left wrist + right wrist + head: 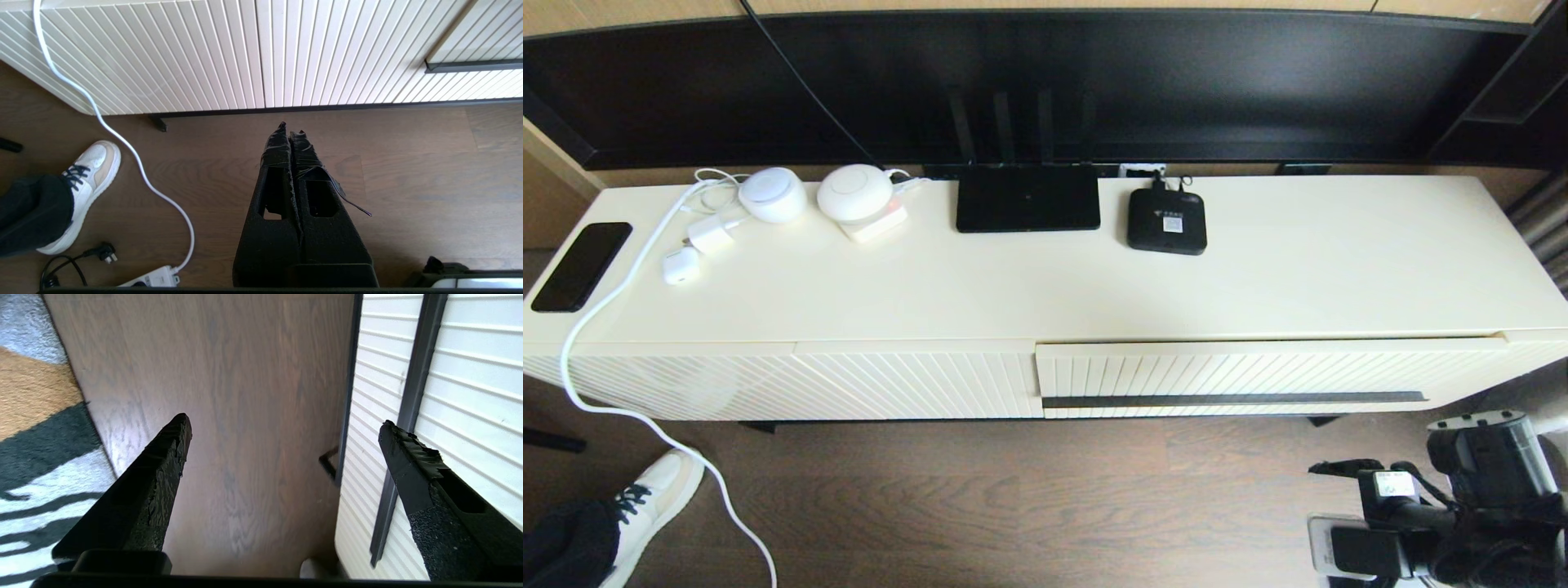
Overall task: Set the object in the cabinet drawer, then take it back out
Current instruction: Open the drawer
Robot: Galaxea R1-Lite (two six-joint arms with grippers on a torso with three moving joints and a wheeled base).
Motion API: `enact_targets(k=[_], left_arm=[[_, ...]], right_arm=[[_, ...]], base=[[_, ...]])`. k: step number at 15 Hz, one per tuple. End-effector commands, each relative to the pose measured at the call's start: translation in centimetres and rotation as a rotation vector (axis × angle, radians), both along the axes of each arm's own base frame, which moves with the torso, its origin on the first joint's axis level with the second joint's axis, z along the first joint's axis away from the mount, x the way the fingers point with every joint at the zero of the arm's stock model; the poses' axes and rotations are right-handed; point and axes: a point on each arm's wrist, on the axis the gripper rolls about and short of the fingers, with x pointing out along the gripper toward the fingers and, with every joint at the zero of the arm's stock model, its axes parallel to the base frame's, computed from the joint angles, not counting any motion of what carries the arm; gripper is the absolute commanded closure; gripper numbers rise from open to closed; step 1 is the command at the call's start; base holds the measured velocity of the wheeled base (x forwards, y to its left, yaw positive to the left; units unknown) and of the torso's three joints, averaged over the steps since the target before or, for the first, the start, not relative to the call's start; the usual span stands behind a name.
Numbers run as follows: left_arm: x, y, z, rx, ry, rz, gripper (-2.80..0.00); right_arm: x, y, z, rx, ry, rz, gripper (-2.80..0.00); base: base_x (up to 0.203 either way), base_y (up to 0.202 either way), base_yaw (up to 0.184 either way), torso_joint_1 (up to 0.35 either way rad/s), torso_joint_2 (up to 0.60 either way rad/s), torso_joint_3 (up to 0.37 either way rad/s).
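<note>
The black organizer box shows in none of the views. The cabinet drawer (1241, 371), cream with vertical slats and a long dark handle strip (1233, 400), sits on the cabinet's right half, pushed in with only a thin dark line along its top edge. My right gripper (284, 421) hangs open and empty low over the floor beside the drawer front (457, 375); one finger (408, 457) hides part of the handle strip (412, 388) in the right wrist view. The right arm (1462, 506) is at the bottom right of the head view. My left gripper (291, 128) is shut on nothing above the floor, in front of the diagonal-ribbed panel (163, 53).
On the cabinet top (1339, 269) stand a flat router (1027, 198), a small set-top box (1166, 220), a phone (582, 265) and white chargers (772, 194). A white cable (596, 327) runs down to a power strip (153, 279). A person's shoe (658, 498) and a rug (32, 416) lie on the floor.
</note>
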Motion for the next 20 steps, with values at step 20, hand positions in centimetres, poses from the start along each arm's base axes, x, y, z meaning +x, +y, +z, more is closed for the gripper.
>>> enact_targets(k=[20], left_arm=[[0.0,0.0,0.0,0.000,0.001,0.000,0.00]], right_arm=[[7.7,1.5,-5.5,0.051,-0.106,0.111,-2.80]], base=[[0.000,0.000,0.000,0.000,0.00,0.000]])
